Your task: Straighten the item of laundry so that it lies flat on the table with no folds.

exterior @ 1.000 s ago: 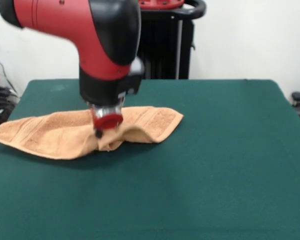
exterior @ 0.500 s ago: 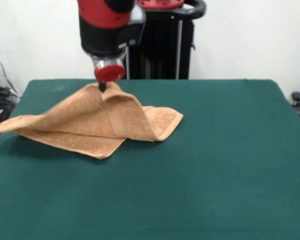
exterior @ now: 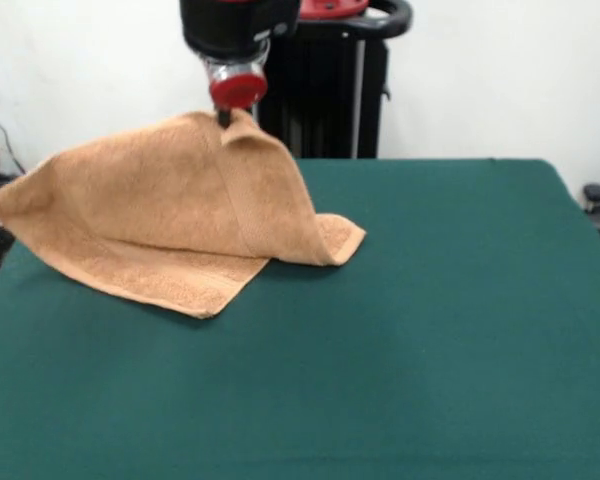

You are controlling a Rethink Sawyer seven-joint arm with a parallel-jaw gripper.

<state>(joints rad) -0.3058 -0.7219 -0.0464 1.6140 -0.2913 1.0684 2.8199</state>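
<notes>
Tool: the tool [exterior: 224,118] is clamped on the top edge of the towel [exterior: 170,215], holding that part high above the surface [exterior: 430,330].
Towel: hangs like a tent (peak at the tool), lower edge and right corner resting on the surface's left half.
Arm: comes down from the top edge.

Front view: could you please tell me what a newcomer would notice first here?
The tan towel stands out, pulled up into a tent at the left of the green table, with its lower edge and right corner on the cloth. Above its peak, the red-and-black gripper pinches it, in front of the black pedestal.
</notes>
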